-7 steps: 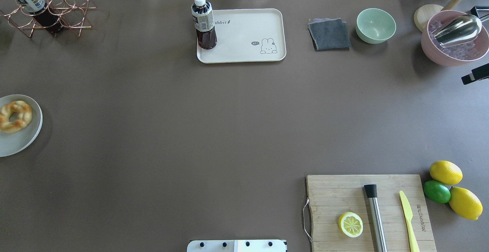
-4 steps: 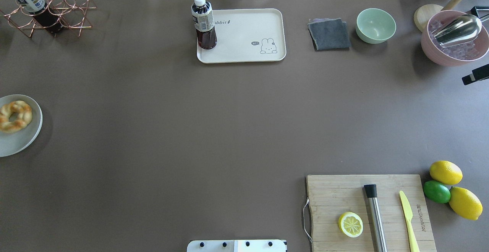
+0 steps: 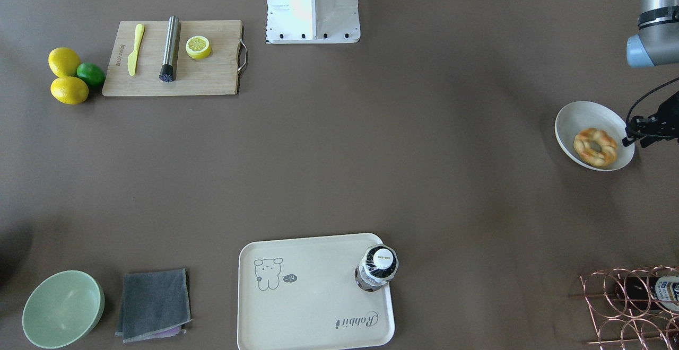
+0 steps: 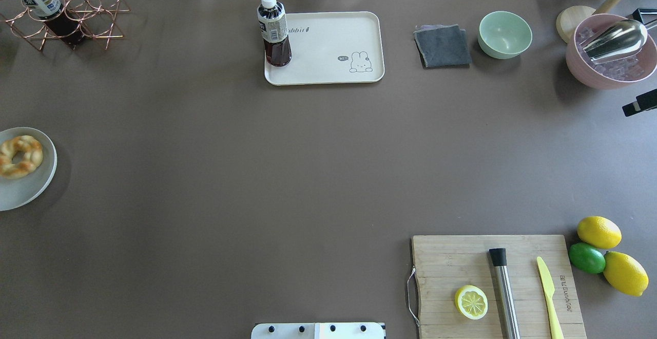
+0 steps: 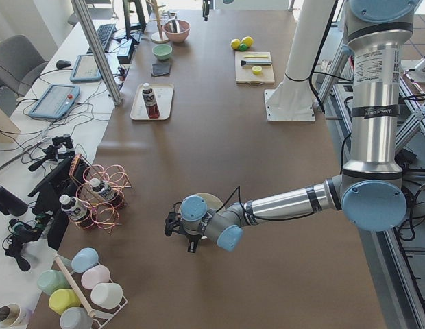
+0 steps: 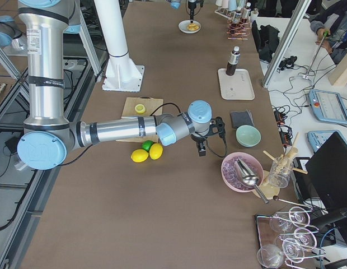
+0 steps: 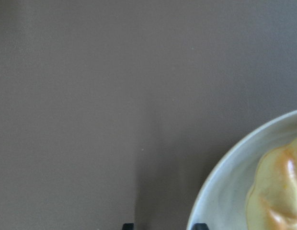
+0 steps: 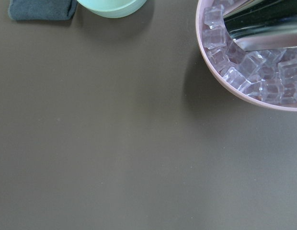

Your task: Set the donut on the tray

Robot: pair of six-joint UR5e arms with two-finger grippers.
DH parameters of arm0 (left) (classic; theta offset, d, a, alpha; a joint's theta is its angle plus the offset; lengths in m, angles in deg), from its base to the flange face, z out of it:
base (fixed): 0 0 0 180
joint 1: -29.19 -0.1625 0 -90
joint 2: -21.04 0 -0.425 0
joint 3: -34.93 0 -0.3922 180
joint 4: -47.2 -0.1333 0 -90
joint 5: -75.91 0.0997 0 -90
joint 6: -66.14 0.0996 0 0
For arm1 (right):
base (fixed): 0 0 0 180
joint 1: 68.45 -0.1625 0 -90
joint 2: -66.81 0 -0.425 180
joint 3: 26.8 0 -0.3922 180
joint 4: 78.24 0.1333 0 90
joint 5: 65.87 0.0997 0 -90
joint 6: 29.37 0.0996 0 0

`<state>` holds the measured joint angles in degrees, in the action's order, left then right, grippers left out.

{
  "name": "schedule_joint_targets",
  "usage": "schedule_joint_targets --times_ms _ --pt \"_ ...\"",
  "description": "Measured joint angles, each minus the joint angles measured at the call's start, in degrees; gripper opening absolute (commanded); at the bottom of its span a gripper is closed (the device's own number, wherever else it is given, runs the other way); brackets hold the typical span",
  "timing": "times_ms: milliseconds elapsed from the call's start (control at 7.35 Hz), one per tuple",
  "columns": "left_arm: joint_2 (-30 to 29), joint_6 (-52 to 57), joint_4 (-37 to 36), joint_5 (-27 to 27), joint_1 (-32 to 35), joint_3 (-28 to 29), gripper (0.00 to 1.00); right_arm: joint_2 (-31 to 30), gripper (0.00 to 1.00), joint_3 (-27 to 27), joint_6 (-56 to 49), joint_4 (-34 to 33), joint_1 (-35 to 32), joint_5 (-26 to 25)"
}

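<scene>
**Donut's nowhere near the tray yet**

Standing by the table right now. The donut (image 3: 595,147) is sitting on a pale round plate (image 3: 570,122), well apart from the tray (image 4: 328,46). It's way off toward the robot's left end of the table, and closer to the robot's side than the tray is.

The tray has the little rabbit drawing and a dark drink bottle (image 4: 274,31) standing upright in one corner; the rest of it is bare.

The left gripper (image 7: 164,226) is over the plate's edge, on the side facing away from the tray. Its two black fingertips (image 7: 200,226) are spread apart with the plate's rim between them. One tip is just inside the plate's rim and the other is over bare table. It isn't touching the donut.

The right gripper (image 6: 200,149) is on the opposite side of the tray, past the folded grey cloth (image 4: 442,46) and the green bowl (image 4: 505,33). It's near the pink bowl (image 4: 577,72) full of ice cubes (image 8: 254,72) with a metal scoop (image 4: 616,38) in it. That one's spread wide open.
</scene>
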<state>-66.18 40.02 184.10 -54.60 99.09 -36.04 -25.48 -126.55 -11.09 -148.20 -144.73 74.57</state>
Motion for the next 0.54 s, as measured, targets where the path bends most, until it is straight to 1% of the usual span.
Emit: schedule_joint_targets --times_ms 136,544 --pt "0.1 -1.6 1.2 0.0 -0.6 0.1 0.00 0.0 0.99 0.0 0.0 0.0 0.0 0.0" --pt "-0.1 -5.8 3.0 -0.5 -1.6 -0.2 0.00 -0.1 0.99 -0.3 0.0 0.0 0.0 -0.1"
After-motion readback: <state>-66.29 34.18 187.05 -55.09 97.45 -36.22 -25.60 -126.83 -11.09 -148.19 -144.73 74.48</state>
